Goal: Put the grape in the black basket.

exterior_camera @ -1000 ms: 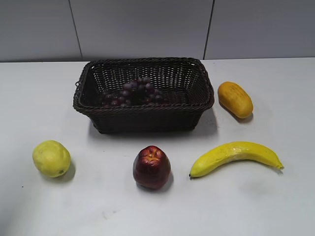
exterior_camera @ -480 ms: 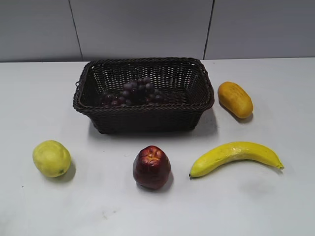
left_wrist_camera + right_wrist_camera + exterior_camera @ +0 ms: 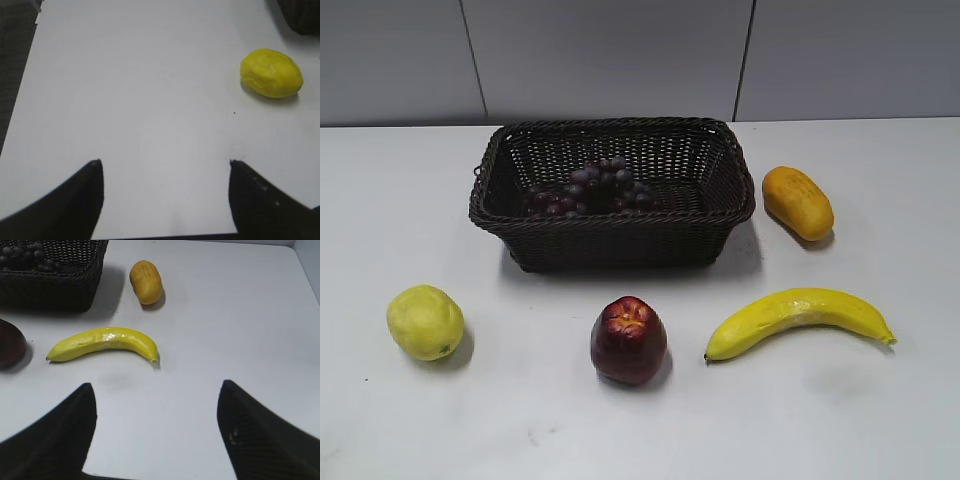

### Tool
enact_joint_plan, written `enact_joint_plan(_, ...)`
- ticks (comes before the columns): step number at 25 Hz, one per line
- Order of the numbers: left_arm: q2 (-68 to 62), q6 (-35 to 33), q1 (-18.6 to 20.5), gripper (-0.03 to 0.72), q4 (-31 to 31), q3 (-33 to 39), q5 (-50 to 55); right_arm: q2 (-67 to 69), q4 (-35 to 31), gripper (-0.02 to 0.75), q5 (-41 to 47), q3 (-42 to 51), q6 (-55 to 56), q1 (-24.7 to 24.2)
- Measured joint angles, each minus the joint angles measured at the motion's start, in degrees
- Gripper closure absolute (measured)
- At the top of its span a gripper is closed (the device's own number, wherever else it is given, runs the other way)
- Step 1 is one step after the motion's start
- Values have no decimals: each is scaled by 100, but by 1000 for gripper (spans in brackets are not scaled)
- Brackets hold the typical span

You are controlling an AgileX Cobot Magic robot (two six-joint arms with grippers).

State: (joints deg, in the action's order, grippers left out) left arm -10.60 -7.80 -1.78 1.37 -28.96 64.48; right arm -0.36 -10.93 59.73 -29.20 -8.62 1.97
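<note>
The grape (image 3: 590,187), a bunch of small dark purple-red berries, lies inside the black basket (image 3: 613,227) at the back middle of the table. A corner of the basket (image 3: 50,287) with some of the grape (image 3: 30,257) also shows at the top left of the right wrist view. My left gripper (image 3: 165,162) is open and empty over bare table, left of a yellow-green fruit (image 3: 271,73). My right gripper (image 3: 156,385) is open and empty over bare table, near the banana (image 3: 102,343). Neither arm shows in the exterior view.
On the table stand a yellow-green round fruit (image 3: 425,322) at the front left, a dark red apple (image 3: 628,340) at the front middle, a banana (image 3: 798,318) at the front right and an orange-yellow fruit (image 3: 798,202) right of the basket. A grey wall stands behind.
</note>
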Motion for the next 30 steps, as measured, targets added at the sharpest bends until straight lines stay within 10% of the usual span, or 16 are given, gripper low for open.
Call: enact_joint_plan(30,1082,0,56,154,5,123,-230,0,0,166,-5,0,0,0)
